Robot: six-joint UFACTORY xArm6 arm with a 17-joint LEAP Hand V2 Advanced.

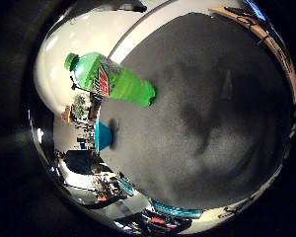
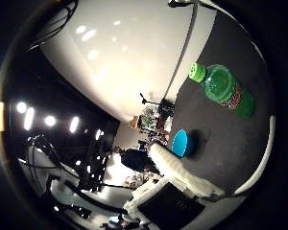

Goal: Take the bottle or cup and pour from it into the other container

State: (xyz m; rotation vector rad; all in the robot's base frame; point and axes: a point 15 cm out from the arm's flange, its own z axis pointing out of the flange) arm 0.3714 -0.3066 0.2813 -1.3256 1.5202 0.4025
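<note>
Dark grey worktop (image 1: pixel 212 123) fills the little-finger-side view; a green bottle (image 1: pixel 116 79) and a blue cup (image 1: pixel 102 136) are seen standing on it, near each other, both well apart from the palm. From the thumb side, the robot hand (image 2: pixel 182 175) is shown with a white finger extended, nothing held.

Bright green bottle (image 1: pixel 113 81), green cap to match, with a label patterned in darker green, red and white around its middle. Blue cup (image 2: pixel 179 143), a plain even blue all over. Dark grey tabletop (image 1: pixel 212 123), finely speckled, mottled with darker shadow patches, trimmed by a pale edge strip. White and black hand (image 2: pixel 182 175): white ribbed finger, black panel beside it.
</note>
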